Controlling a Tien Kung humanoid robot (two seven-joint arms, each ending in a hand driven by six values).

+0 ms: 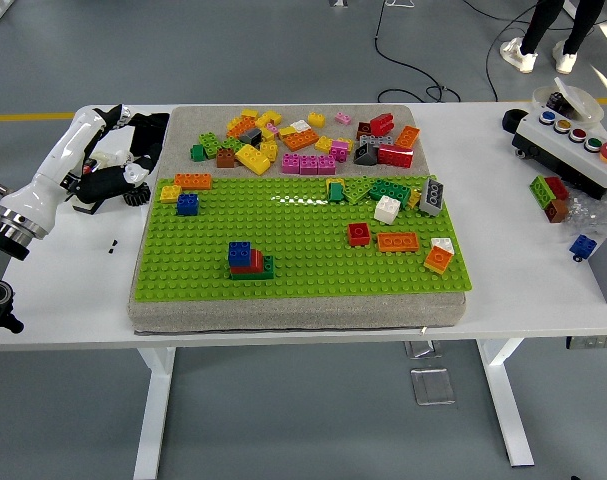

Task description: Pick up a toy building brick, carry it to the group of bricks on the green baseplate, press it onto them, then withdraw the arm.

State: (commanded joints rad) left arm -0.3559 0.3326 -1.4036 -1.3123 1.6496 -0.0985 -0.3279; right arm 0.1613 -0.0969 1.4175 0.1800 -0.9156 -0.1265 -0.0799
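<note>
While curled off the green baseplate (283,250), left hand (111,183), its fingers' (135,194) hold, if any, unreadable.

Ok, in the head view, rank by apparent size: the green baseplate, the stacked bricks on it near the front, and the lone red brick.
1. Green baseplate, by far the largest.
2. Stacked bricks.
3. Red brick, smallest.

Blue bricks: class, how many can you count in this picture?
3: one near the green baseplate's left edge, one topping the small stack, one loose on the table at right. The pile may hide more.
</note>
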